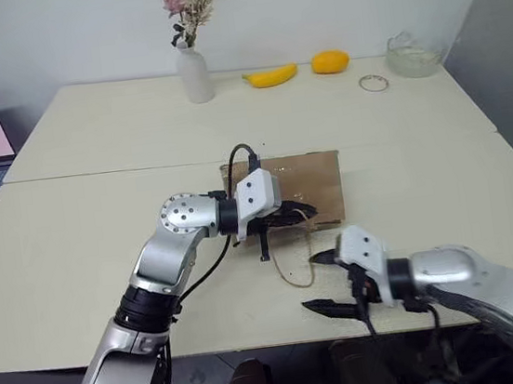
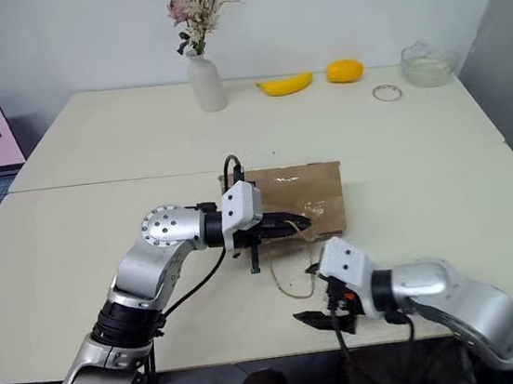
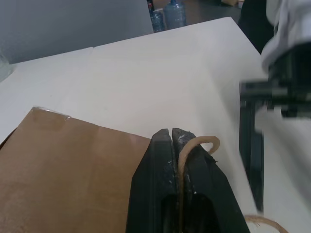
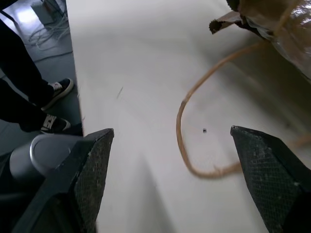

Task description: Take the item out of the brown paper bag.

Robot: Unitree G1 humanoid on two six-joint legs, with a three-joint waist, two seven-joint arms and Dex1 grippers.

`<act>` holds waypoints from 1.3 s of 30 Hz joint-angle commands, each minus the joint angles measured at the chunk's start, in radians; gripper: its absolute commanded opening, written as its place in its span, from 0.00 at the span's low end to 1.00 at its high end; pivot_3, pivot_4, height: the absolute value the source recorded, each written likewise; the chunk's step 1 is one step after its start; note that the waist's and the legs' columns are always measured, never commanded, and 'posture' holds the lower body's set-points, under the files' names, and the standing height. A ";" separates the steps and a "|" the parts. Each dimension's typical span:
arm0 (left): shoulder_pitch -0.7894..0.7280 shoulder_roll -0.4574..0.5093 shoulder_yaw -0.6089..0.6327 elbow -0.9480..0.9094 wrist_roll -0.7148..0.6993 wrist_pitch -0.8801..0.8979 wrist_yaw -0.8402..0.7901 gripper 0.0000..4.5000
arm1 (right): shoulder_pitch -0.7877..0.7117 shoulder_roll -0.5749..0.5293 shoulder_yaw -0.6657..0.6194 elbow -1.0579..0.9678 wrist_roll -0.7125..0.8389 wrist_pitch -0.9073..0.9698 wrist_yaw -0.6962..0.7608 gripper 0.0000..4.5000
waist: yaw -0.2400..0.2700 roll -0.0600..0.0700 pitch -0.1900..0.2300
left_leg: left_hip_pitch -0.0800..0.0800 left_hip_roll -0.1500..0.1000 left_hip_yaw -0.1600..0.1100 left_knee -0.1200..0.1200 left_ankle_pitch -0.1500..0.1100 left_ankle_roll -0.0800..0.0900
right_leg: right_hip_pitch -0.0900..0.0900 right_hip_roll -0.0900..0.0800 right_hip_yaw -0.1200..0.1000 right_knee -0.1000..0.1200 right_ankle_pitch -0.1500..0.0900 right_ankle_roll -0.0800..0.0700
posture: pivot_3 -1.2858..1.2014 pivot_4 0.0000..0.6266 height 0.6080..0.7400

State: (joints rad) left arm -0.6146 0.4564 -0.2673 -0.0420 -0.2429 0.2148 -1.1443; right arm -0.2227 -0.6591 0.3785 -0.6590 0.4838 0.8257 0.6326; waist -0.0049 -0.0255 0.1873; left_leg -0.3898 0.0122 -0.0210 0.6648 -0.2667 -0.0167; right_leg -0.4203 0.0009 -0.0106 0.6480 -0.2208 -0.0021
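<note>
Left eye view: mid-table, the left gripper (image 1: 297,213) is clamped on a tan loop handle (image 3: 194,145) at the mouth of the flat-lying brown paper bag (image 1: 316,180). The bag looks light, crinkly and tearable, best held at handle or rim. Further right, the right gripper (image 1: 324,282) gapes empty. The bottle stays hidden, presumably inside.

Head stereo pair looks forward-down over the table (image 1: 73,224); both eyes share everything. Wrist cams sit close along each gripper's fingers, both catching the brown paper bag (image 3: 63,170).
</note>
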 commanded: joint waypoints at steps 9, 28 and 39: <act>-0.059 0.011 0.056 0.001 -0.018 -0.010 0.022 0.00 | -0.051 0.122 0.124 0.237 -0.176 -0.111 0.022 0.55 | 0.000 0.000 0.000 | 0.000 0.000 -0.001 0.000 0.000 0.000 | 0.000 -0.001 0.000 0.001 0.000 0.000 | 0.52 0.24 1.00; -0.466 -0.112 0.187 0.485 0.055 -0.149 0.300 0.00 | -0.017 0.108 0.194 0.306 -0.410 -0.170 0.002 0.00 | 0.002 0.000 -0.001 | 0.001 -0.002 -0.001 0.001 0.000 0.000 | 0.001 0.000 0.000 0.002 0.000 0.000 | 0.52 0.24 1.00; -0.601 -0.132 0.236 0.705 0.071 -0.281 0.343 0.00 | 0.008 0.106 0.172 0.257 -0.456 -0.200 0.004 0.00 | 0.002 0.000 -0.003 | 0.001 -0.002 0.000 0.001 0.000 0.000 | 0.001 -0.001 0.000 0.001 0.000 0.000 | 0.52 0.24 1.00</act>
State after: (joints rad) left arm -1.1839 0.3274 -0.0549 0.6887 -0.1574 -0.0527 -0.7948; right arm -0.2422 -0.5299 0.5334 -0.4170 0.0566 0.6044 0.6305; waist -0.0027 -0.0259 0.1847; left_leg -0.3889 0.0104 -0.0210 0.6658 -0.2667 -0.0167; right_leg -0.4196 -0.0006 -0.0111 0.6490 -0.2205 -0.0017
